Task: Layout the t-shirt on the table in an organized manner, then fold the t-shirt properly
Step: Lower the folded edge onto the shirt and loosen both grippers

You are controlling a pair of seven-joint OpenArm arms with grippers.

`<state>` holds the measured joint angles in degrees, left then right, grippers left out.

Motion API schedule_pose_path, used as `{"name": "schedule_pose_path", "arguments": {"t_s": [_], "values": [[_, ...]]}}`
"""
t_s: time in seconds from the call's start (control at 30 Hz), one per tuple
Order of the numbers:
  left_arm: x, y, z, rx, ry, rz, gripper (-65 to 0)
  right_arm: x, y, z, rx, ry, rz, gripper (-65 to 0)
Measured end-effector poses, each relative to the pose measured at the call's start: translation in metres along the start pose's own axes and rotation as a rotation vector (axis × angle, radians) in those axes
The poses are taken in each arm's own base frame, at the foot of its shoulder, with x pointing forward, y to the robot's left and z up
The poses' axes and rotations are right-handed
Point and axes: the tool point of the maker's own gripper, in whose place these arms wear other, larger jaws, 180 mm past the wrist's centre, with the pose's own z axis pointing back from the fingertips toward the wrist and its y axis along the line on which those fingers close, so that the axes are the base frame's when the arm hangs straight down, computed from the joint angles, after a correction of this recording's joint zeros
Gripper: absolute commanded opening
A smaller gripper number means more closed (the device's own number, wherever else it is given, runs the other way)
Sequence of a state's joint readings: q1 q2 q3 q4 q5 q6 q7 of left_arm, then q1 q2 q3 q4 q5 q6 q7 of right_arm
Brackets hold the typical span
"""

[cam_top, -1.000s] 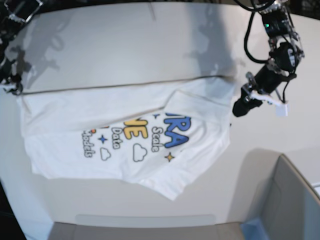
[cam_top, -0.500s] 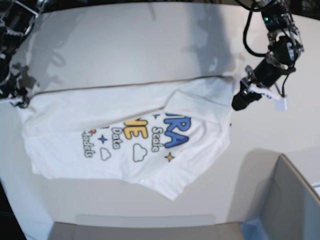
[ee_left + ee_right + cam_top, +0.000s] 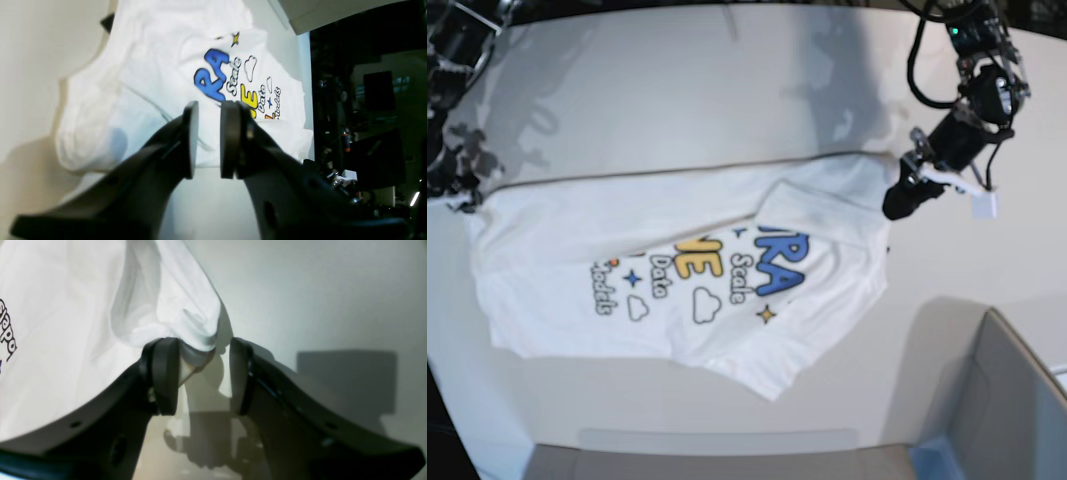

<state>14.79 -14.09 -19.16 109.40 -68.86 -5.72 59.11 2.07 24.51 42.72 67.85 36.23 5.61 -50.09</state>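
The white t-shirt [image 3: 677, 260] lies spread across the white table [image 3: 677, 90], print up, with a fold line running along its far edge and one sleeve pointing toward the front. My left gripper [image 3: 897, 205] hovers at the shirt's right corner. In the left wrist view the left gripper [image 3: 209, 110] has a narrow gap between its pads, nothing in it, and the t-shirt [image 3: 160, 66] with its black tag [image 3: 107, 22] lies beyond. My right gripper [image 3: 462, 195] is at the shirt's left corner. Up close the right gripper [image 3: 201, 343] stands half open, a bunched corner of the t-shirt [image 3: 186, 306] resting against its left finger.
A grey box [image 3: 1017, 400] fills the front right corner of the table, also seen as the grey box [image 3: 327, 13] in the left wrist view. A pale grey strip [image 3: 717, 440] runs along the front edge. Darkness lies past the table's far edge.
My left gripper has shifted slightly up and left at the shirt's right corner and its jaws have parted. The right gripper has come down a little and the shirt has barely moved.
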Motion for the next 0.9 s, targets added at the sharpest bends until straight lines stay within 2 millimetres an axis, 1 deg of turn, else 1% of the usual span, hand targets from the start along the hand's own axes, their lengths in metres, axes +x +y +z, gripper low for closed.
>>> {"name": "schedule_pose_path", "arguments": {"t_s": [0.07, 0.1, 0.2, 0.27, 0.33, 0.37, 0.5, 0.57, 0.6, 0.63, 0.7, 0.77, 0.83, 0.87, 0.9], "values": [[-0.004, 0.003, 0.001, 0.012, 0.015, 0.005, -47.0, 0.0, 0.0, 0.0, -0.001, 0.0, 0.0, -39.6], [-0.003, 0.008, 0.001, 0.038, 0.014, 0.04, -46.4, 0.0, 0.0, 0.0, -0.001, 0.001, 0.001, -39.6], [-0.002, 0.026, 0.003, 0.138, 0.003, 0.172, -44.4, -0.001, 0.001, -0.001, -0.002, 0.007, 0.014, -39.6], [-0.01, 0.038, 0.006, 0.216, 0.038, 0.235, -42.1, -0.002, 0.004, -0.002, 0.002, 0.01, 0.02, -39.6], [-0.022, 0.04, 0.007, 0.238, 0.101, 0.256, -40.8, -0.002, 0.004, -0.002, 0.005, 0.009, 0.018, -39.6], [-0.024, 0.038, 0.006, 0.229, 0.114, 0.258, -40.7, -0.002, 0.005, -0.002, 0.007, 0.008, 0.017, -39.6], [-0.017, 0.029, 0.001, 0.203, 0.114, 0.249, -40.7, 0.001, 0.007, -0.003, 0.009, 0.005, 0.018, -39.6], [-0.017, 0.031, 0.001, 0.213, 0.114, 0.248, -40.7, 0.0, 0.008, -0.003, 0.01, 0.007, 0.017, -39.6], [-0.018, 0.035, 0.002, 0.236, 0.116, 0.241, -40.7, 0.0, 0.008, -0.003, 0.011, 0.006, 0.017, -39.6], [-0.021, 0.042, 0.001, 0.279, 0.12, 0.223, -40.7, 0.001, 0.008, -0.003, 0.012, 0.005, 0.017, -39.6], [-0.034, 0.052, -0.003, 0.358, 0.155, 0.155, -40.7, 0.0, 0.008, -0.003, 0.011, 0.006, 0.017, -39.6], [-0.049, 0.052, -0.009, 0.39, 0.205, 0.094, -40.7, 0.0, 0.008, -0.003, 0.011, 0.007, 0.016, -39.6], [-0.058, 0.049, -0.013, 0.399, 0.235, 0.062, -40.7, 0.0, 0.008, -0.003, 0.011, 0.006, 0.016, -39.6], [-0.059, 0.049, -0.015, 0.402, 0.231, 0.05, -40.7, 0.0, 0.008, -0.003, 0.011, 0.007, 0.016, -39.6], [-0.056, 0.05, -0.016, 0.412, 0.211, 0.037, -40.7, 0.0, 0.007, -0.003, 0.01, 0.007, 0.017, -39.6]]}}
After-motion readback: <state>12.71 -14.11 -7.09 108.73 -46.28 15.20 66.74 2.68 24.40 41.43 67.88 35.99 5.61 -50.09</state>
